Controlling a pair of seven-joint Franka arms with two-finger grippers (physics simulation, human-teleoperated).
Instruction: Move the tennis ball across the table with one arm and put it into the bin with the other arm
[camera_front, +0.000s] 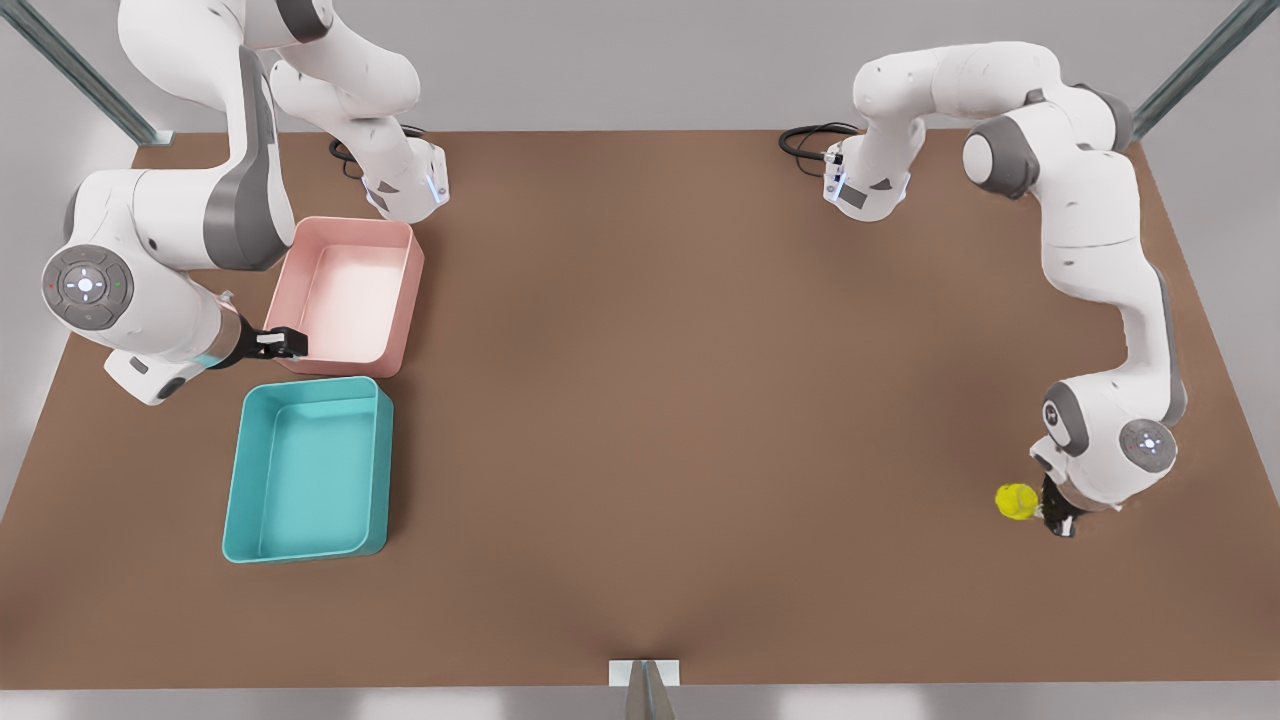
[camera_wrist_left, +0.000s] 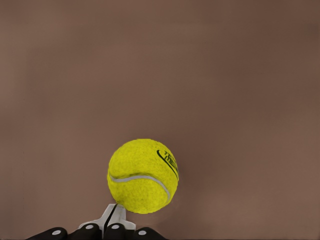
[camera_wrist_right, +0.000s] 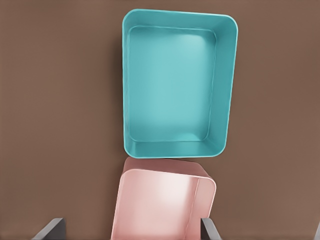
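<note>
The yellow-green tennis ball (camera_front: 1016, 501) rests on the brown table (camera_front: 680, 420) near the front view's right edge. My left gripper (camera_front: 1058, 517) sits low right behind it, on the side away from the bins, fingers together and shut. In the left wrist view the ball (camera_wrist_left: 143, 176) lies just past the fingertips (camera_wrist_left: 114, 220), not between them. My right gripper (camera_front: 282, 343) waits at the front view's left, open, above the pink bin's near corner. Its grey fingers (camera_wrist_right: 50, 228) stand wide apart in the right wrist view.
A pink bin (camera_front: 350, 292) and a teal bin (camera_front: 310, 470) stand side by side at the front view's left, both empty; in the right wrist view the teal bin (camera_wrist_right: 175, 82) lies beyond the pink bin (camera_wrist_right: 160, 205). Bare brown table stretches between ball and bins.
</note>
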